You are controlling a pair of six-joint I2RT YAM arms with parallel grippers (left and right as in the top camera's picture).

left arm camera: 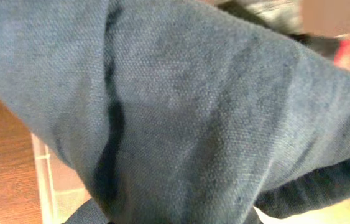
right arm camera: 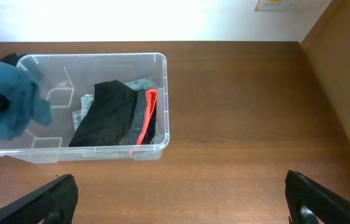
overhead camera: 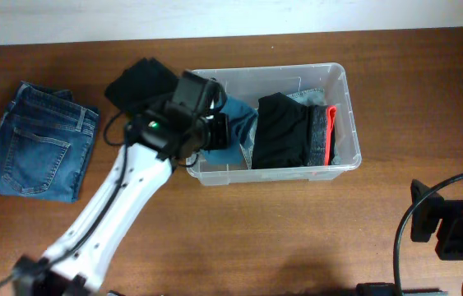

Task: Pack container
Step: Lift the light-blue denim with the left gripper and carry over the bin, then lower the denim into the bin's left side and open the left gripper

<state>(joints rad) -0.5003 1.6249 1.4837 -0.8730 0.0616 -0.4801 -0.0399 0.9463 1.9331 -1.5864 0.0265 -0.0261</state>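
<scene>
The clear container point(overhead camera: 351, 99) stands at the table's middle back and also shows in the right wrist view point(right arm camera: 164, 81). A folded black garment with a red stripe point(overhead camera: 283, 131) lies in its right half on grey cloth. My left gripper point(overhead camera: 216, 131) hangs over the container's left end, shut on a teal-blue garment point(overhead camera: 238, 123). That cloth fills the left wrist view point(left arm camera: 193, 112) and hides the fingers there. My right gripper point(right arm camera: 181, 205) is open over bare table at the front right, well apart from the container.
Folded blue jeans point(overhead camera: 38, 141) lie on the table at the far left. A black garment point(overhead camera: 141, 80) sits just beside the container's left end. The wooden table point(overhead camera: 297, 230) runs to the front edge.
</scene>
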